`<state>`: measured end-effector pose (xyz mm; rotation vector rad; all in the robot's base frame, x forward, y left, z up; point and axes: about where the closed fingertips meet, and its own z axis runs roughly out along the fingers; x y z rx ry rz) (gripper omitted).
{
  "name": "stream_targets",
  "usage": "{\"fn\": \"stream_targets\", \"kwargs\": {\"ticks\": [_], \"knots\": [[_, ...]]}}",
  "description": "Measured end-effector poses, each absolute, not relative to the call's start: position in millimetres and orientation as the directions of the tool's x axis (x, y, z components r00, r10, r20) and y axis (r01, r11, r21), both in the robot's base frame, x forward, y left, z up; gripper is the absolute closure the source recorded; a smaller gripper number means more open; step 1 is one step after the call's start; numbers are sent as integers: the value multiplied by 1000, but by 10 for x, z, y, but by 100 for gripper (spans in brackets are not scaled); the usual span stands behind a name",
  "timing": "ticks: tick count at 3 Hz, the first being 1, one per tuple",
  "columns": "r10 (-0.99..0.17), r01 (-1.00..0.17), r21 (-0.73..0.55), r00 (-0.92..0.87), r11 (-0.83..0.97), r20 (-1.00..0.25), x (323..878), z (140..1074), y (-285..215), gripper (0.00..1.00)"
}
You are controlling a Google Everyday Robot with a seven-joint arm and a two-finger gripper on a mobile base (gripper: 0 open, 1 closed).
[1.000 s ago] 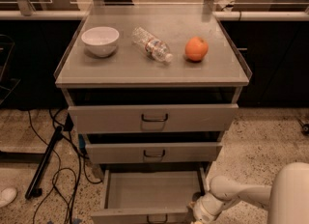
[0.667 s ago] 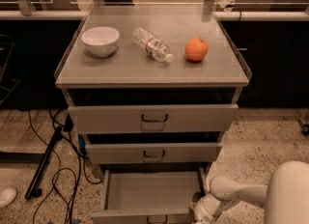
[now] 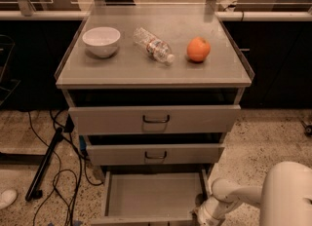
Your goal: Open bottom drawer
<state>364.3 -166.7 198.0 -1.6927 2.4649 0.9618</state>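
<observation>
The bottom drawer [image 3: 155, 195] of the grey cabinet stands pulled far out, its plain grey inside showing; its front panel lies at the lower frame edge and its handle is out of view. The mid-sized drawer [image 3: 155, 154] and the widest top drawer [image 3: 155, 119] above it are each pulled out a little. My white arm comes in from the lower right, and my gripper [image 3: 204, 216] sits at the right front corner of the bottom drawer, partly cut off by the frame edge.
On the cabinet top [image 3: 122, 69] lie a white bowl [image 3: 101, 40], a clear plastic bottle on its side [image 3: 154, 45] and an orange [image 3: 198, 49]. Black cables and a stand leg [image 3: 46, 161] lie on the speckled floor at left. Dark counters stand behind.
The bottom drawer has come a little further out, and my arm has moved slightly.
</observation>
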Motion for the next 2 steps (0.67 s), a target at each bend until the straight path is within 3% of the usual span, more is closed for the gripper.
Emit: {"fn": "stream_targets", "kwargs": {"ticks": [2], "knots": [[-823,-871,415,-427,263,-375,3773,2431,-1780,0]]}}
